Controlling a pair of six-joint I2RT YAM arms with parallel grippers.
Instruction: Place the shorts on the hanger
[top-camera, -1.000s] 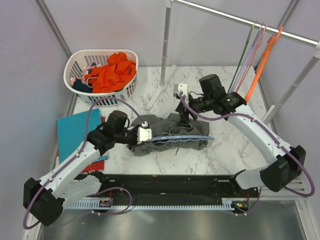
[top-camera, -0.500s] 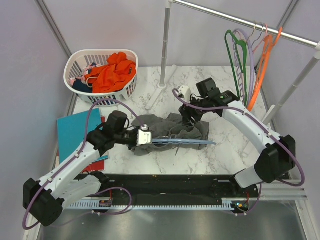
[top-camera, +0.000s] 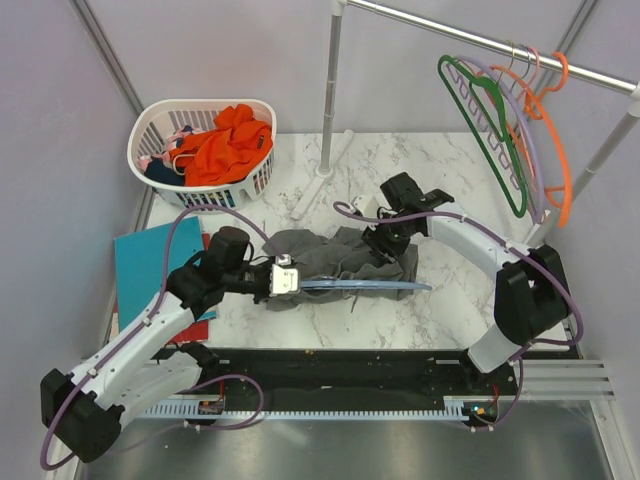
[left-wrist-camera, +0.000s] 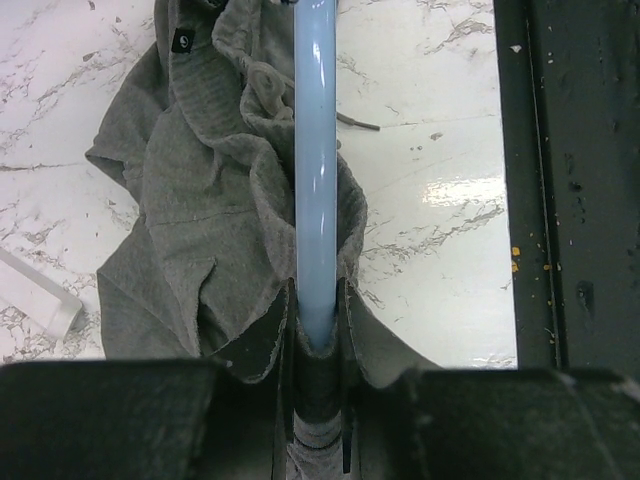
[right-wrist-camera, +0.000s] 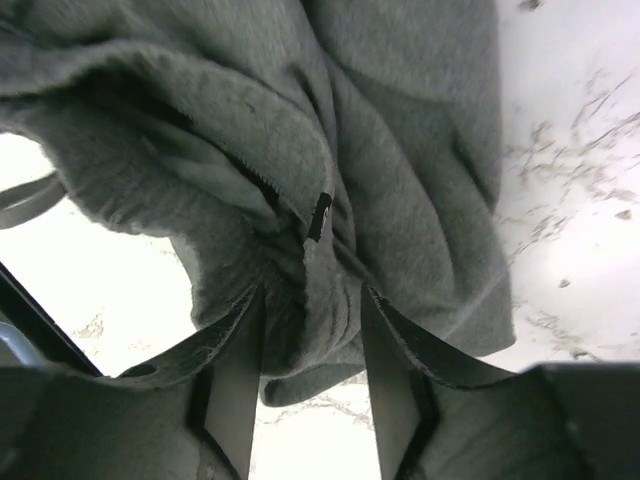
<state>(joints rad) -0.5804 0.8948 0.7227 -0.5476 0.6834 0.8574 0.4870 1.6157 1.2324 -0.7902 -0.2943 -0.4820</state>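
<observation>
The dark grey shorts (top-camera: 340, 258) lie bunched on the marble table. My left gripper (top-camera: 283, 278) is shut on one end of the light-blue hanger (top-camera: 370, 286), whose bar runs right across the shorts' near edge. In the left wrist view the bar (left-wrist-camera: 316, 150) runs straight out of the gripper (left-wrist-camera: 316, 290), with the shorts (left-wrist-camera: 200, 200) folded against it. My right gripper (top-camera: 385, 240) is at the shorts' far right part. In the right wrist view the gripper (right-wrist-camera: 310, 300) is closing on a fold of the shorts (right-wrist-camera: 400, 150). The hanger's hook is hidden.
A white basket (top-camera: 205, 104) with an orange garment (top-camera: 225, 145) stands far left. A rack pole (top-camera: 330, 100) rises behind the shorts. Green (top-camera: 485, 130), lavender (top-camera: 527, 150) and orange (top-camera: 557, 150) hangers hang on the rail at the right. A teal folder (top-camera: 145, 265) lies left.
My right arm has dropped and turned, and its gripper has settled onto the shorts. The hangers on the rail have swung from edge-on to face-on. The left gripper stayed in place with the hanger.
</observation>
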